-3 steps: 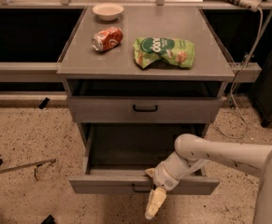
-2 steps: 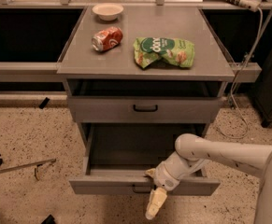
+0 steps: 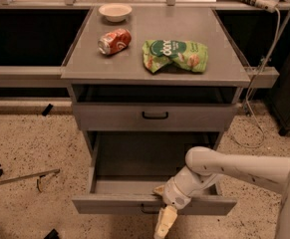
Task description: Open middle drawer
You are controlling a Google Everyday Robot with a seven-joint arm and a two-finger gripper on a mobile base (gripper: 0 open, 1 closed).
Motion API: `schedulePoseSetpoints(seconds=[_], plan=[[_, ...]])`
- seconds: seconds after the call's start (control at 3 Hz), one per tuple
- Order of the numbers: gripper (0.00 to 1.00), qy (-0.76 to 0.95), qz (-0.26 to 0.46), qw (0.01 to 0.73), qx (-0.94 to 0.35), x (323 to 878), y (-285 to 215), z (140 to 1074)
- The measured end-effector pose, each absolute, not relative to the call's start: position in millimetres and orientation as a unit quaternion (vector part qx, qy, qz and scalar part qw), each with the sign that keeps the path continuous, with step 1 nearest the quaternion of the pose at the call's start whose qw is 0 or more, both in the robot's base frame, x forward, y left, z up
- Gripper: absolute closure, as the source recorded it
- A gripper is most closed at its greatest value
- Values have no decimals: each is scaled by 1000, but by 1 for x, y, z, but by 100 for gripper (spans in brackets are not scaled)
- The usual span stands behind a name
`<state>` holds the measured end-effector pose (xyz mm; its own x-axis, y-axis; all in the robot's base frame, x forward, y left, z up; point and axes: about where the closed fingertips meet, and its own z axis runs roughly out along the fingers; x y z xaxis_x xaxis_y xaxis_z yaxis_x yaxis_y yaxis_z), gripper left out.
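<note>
The middle drawer (image 3: 134, 203) is a grey metal drawer that stands pulled far out of the cabinet, with its inside bare. Its small black bar handle (image 3: 148, 211) is partly hidden. My gripper (image 3: 162, 206) sits at the middle of this drawer's front, right at the handle, reaching in from the lower right on a white arm (image 3: 234, 167). Above it, the smaller top drawer (image 3: 109, 117) with a black handle (image 3: 155, 115) is closed. The bottom drawer is out of view.
On the cabinet top (image 3: 84, 63) lie a white bowl (image 3: 115, 11), a tipped red can (image 3: 114, 41) and a green chip bag (image 3: 175, 55). A white cable (image 3: 264, 59) hangs at the right. A metal rod (image 3: 22, 178) lies on the speckled floor at the left.
</note>
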<state>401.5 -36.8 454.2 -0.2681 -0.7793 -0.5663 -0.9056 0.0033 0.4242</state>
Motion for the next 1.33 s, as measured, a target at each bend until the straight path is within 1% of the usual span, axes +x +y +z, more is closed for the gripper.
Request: schedulePoseSetpoints(seconds=[0.33, 0.67, 1.33], plan=[[0, 695, 384, 79, -603, 396, -34, 453], [0, 692, 399, 72, -597, 368, -41, 459], [0, 702, 417, 23, -577, 294, -66, 481]])
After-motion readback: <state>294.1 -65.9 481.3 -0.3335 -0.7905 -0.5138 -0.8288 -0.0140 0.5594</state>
